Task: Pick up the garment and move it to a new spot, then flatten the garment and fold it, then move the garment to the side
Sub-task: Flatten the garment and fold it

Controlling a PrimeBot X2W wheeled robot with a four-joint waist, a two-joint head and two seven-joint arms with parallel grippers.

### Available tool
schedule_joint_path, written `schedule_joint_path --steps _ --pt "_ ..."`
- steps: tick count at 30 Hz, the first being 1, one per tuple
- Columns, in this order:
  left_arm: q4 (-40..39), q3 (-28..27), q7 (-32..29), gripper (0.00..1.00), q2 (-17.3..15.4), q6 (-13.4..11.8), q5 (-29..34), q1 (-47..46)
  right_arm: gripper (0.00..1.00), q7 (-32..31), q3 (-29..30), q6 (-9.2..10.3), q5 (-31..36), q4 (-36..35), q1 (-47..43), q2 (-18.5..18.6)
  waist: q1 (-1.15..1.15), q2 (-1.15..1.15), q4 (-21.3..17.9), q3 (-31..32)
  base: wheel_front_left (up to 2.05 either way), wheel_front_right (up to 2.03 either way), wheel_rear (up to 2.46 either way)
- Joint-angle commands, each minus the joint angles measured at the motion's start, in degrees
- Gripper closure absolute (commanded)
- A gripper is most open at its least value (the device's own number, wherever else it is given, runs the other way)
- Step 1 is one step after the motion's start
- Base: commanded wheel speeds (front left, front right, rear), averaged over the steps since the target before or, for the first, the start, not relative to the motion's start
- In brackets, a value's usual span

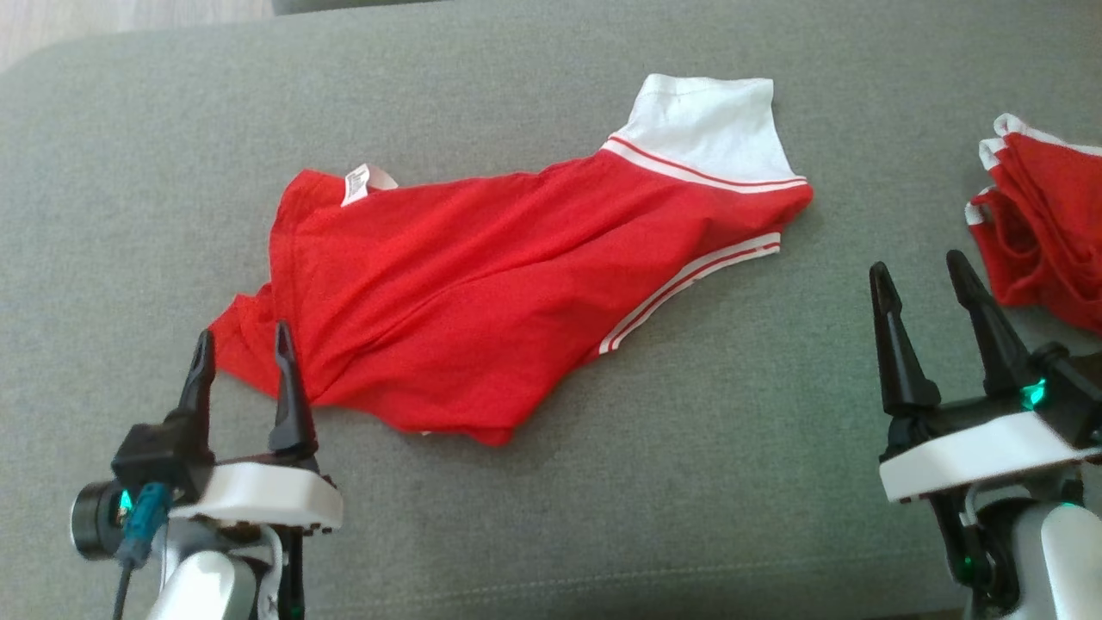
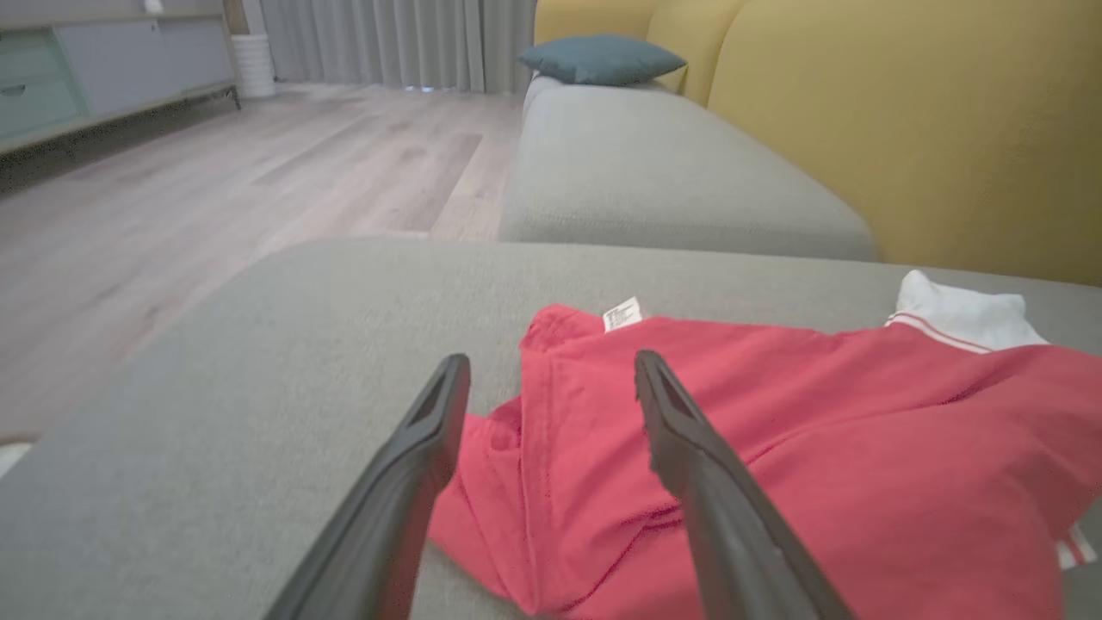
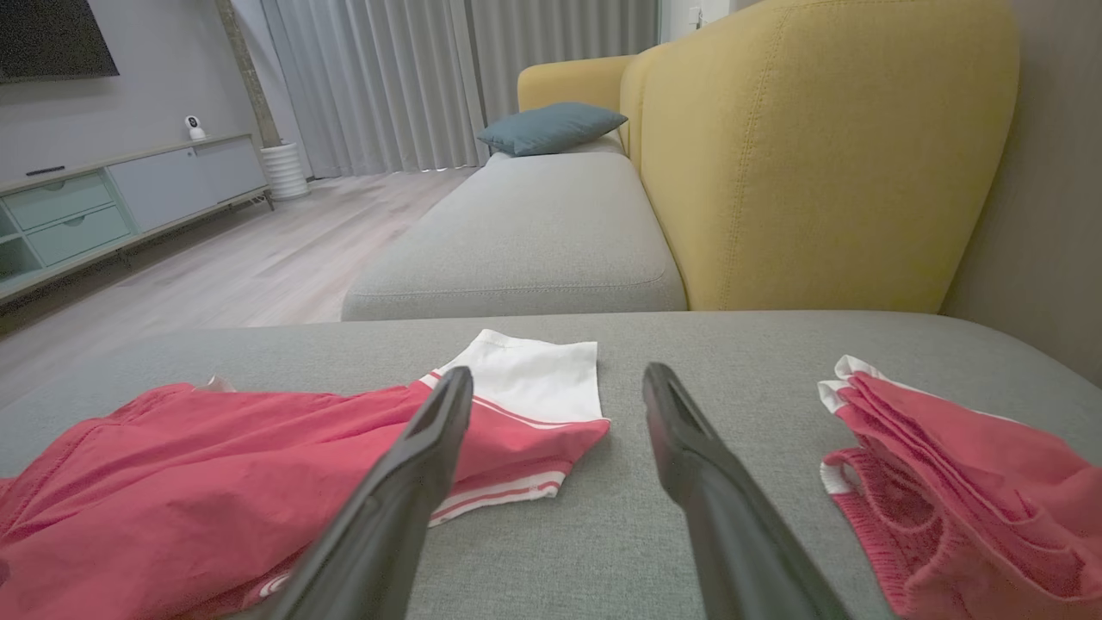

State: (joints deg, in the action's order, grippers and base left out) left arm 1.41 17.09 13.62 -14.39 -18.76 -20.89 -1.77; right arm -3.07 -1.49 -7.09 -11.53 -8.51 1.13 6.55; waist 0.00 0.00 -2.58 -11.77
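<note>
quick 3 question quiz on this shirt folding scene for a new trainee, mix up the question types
1. True or false: the left gripper is shut on the red garment.
2. The second red pile lies: A near the right gripper, B under the left gripper, C on the floor.
3. What colour is the sleeve at the red garment's far end?

Key: 1 false, its fingers stand apart; 2 A; 3 white.

Head view: from above, looking steeply down on the grey seat [image 1: 551, 534]. Left and right wrist views: low, close to the seat, facing along it toward the yellow backrest [image 2: 904, 129]. All three share the red garment [image 1: 448, 301]; both wrist views, the pillow [image 2: 600, 58].
</note>
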Motion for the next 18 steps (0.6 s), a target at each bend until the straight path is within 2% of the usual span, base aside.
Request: schedule_joint_path --steps 1,8,18 --pt "-2.6 -1.7 0.6 0.0 -1.4 -0.5 1.2 -1.7 0.0 -0.2 -0.9 -0.4 0.5 -2.4 0.4 1.2 0.0 0.0 0.0 0.5 0.0 0.0 0.0" --pt "-5.5 -0.5 0.6 0.0 -3.1 -0.8 4.9 -2.6 0.0 -1.1 -0.8 -0.4 0.9 -3.0 -0.6 1.1 0.0 0.0 -0.1 1.8 0.0 0.0 0.0" --pt "-5.6 0.1 -1.1 0.0 -4.1 -0.5 5.1 -3.3 0.0 -1.5 -0.7 -0.4 0.9 -3.1 -1.2 0.7 0.0 0.0 0.0 2.0 0.0 0.0 0.0"
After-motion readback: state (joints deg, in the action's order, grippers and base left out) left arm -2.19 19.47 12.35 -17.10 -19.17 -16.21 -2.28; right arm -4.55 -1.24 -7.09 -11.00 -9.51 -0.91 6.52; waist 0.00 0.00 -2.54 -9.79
